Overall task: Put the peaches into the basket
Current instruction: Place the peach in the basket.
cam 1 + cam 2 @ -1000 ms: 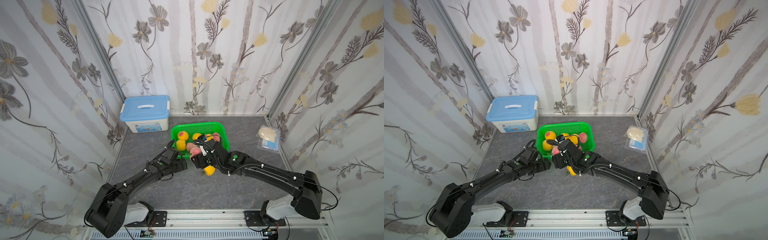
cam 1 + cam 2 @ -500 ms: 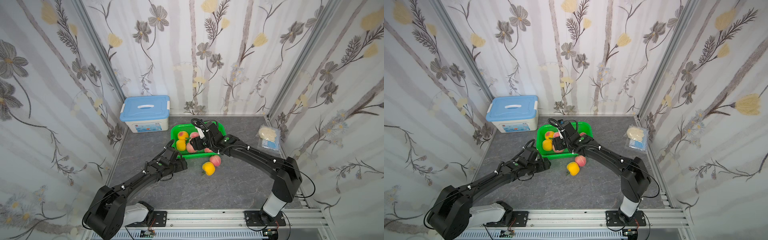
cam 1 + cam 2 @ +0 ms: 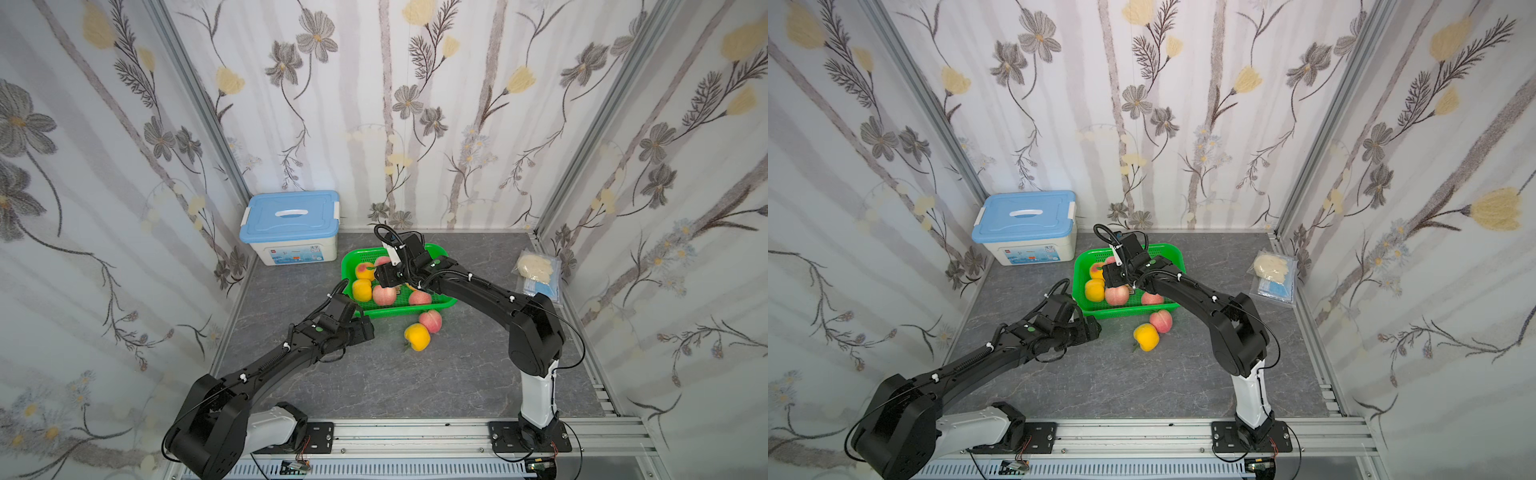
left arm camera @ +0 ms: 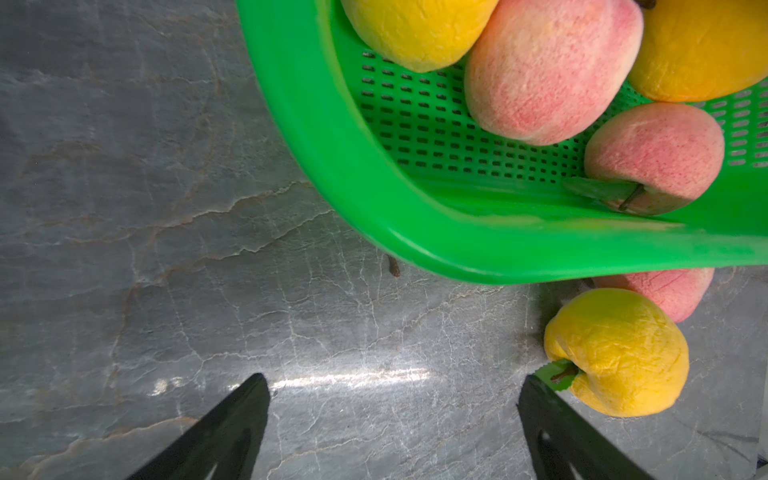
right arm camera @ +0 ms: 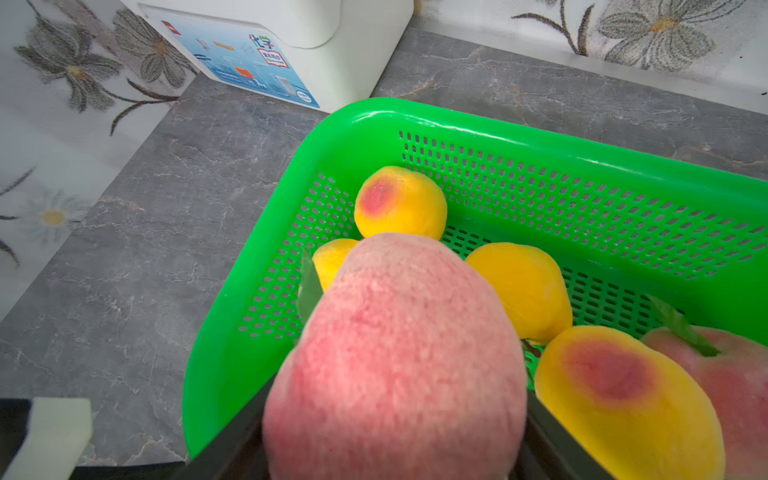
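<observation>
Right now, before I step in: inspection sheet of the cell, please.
Surface: grey marbled tabletop, small brown stem-like scrap near the green basket.
Job's things: basket holds several peaches; yellow peach and pink peach lie side by side on the tabletop in front of it.
Clutter: blue-lidded storage box, plastic packet.
Tools: right tool shut on a held pink peach above the basket; left tool open, empty.
Cables: black loop at right wrist, another at left wrist.
Surroundings: floral wall panels.
</observation>
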Tool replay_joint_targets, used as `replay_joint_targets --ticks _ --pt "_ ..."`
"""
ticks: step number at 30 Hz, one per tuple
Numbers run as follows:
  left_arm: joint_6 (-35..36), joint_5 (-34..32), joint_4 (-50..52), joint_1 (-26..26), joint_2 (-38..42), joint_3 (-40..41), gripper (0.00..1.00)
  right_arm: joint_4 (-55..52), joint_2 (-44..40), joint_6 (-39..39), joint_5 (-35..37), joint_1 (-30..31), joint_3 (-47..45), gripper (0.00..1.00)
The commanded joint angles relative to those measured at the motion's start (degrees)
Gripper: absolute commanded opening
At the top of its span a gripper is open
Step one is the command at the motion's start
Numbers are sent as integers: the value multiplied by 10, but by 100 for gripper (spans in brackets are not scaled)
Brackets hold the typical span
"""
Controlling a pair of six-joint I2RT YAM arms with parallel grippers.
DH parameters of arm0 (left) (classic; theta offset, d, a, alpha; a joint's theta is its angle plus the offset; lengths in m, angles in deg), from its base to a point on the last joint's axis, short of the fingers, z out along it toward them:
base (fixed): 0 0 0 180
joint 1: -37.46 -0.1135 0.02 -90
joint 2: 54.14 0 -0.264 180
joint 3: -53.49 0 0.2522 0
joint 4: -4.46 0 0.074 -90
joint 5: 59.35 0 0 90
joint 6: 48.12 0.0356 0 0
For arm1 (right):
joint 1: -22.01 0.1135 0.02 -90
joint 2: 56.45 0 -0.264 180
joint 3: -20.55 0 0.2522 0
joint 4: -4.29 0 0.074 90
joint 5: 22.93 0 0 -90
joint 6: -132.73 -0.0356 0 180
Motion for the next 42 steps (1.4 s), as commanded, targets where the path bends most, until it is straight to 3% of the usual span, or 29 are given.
replay_joint_targets --ticks 1,15,42 --pt "-5 -9 9 1 0 -4 96 8 22 3 -15 -6 20 67" --pt "-7 -12 8 3 -2 -5 96 -6 108 2 -54 -24 91 71" --pt "-11 -25 28 5 6 -16 96 -41 87 25 -54 -39 94 88"
